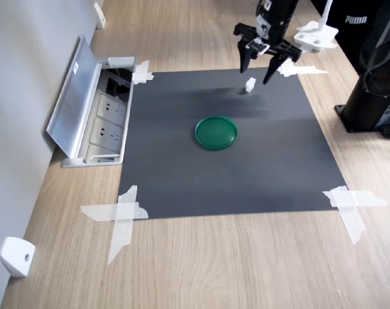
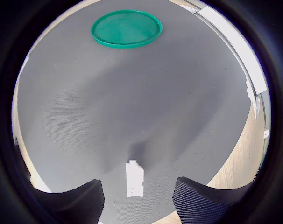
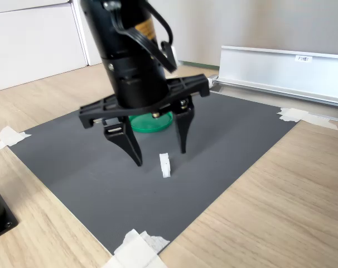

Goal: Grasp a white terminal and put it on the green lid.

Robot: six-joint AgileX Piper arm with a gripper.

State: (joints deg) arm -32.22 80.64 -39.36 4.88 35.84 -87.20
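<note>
Black gripper (image 2: 139,198) hangs with jaws apart around the white terminal (image 2: 135,178), standing near the mat (image 2: 85,116) edge; grasping and moving to the green lid (image 2: 126,29) remain.

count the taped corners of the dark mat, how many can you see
4 in the first exterior view: far left corner by the open socket box, far right corner behind the tool, near left corner, near right corner. None appear hidden.
</note>
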